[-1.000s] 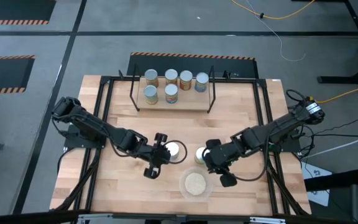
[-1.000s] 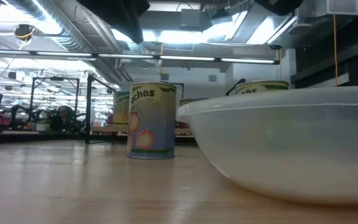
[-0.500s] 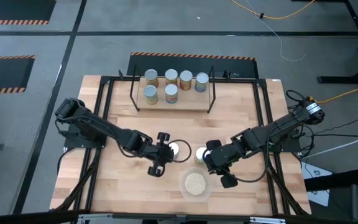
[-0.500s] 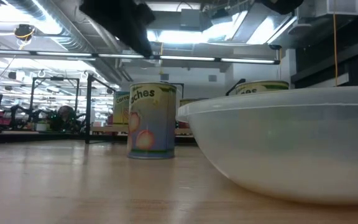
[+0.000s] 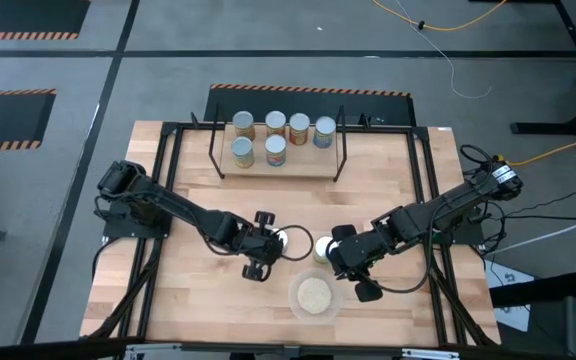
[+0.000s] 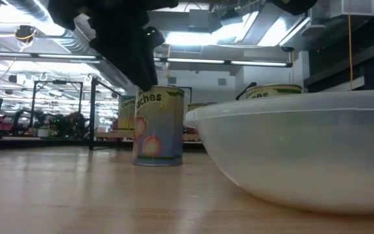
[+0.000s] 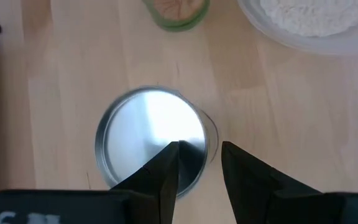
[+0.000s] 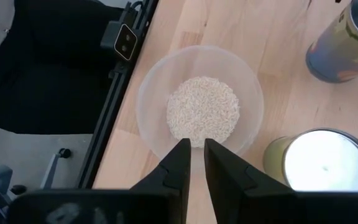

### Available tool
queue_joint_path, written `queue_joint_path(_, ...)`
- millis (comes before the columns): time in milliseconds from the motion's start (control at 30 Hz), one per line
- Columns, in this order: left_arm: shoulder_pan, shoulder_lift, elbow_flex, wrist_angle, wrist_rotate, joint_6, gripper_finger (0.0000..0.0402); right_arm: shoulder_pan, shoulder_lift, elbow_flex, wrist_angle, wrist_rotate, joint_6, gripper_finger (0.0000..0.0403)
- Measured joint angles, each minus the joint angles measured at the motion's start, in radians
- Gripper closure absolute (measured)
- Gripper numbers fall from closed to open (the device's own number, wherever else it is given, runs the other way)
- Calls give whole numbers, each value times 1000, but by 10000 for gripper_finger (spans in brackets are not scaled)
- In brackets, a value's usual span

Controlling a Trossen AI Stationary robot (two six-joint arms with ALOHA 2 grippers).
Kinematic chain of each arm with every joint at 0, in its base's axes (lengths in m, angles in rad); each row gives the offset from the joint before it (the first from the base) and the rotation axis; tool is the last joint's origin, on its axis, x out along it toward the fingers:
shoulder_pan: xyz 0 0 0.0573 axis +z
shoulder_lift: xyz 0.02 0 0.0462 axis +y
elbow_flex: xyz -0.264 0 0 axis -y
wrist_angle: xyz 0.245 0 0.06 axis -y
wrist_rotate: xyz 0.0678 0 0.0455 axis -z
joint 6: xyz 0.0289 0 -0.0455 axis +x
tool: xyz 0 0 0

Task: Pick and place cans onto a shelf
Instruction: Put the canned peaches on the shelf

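Two cans stand on the table's near middle. One, with a blue and yellow label (image 6: 159,127) and a silver top (image 7: 151,134), is under my left gripper (image 7: 201,155), which is narrowly open and slants down over the top's edge (image 5: 276,243). The yellow-green can (image 5: 321,248) stands beside my right gripper (image 5: 336,265), which is slightly open with nothing in it and hangs over the bowl (image 8: 196,152). The shelf (image 5: 278,165) at the far middle holds several cans (image 5: 273,135). My left gripper slants down from the table's left onto the blue and yellow can. One finger (image 7: 166,171) stands over the silver top near its rim (image 7: 210,134), and the other (image 7: 247,177) is outside the rim. Whether either touches the can I cannot tell.
A clear bowl of pale grains (image 5: 314,295) sits close to the near edge, just in front of both cans, and fills the right of the low view (image 6: 297,149). A black frame (image 5: 168,200) runs along the table's sides.
My left gripper has come down and moved toward the table's right, closing on the blue and yellow can until its fingers reach the level of the can's top. The can has stayed where it was.
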Motion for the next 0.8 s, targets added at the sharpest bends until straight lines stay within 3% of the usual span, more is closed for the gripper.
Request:
queue_joint_path(500, 1, 44, 5, -7, -26, 2, 290, 0, 0, 0, -1, -2, 0, 350)
queue_joint_path(800, 1, 39, 1, 4, -68, 3, 339, 0, 0, 0, -1, -1, -1, 350)
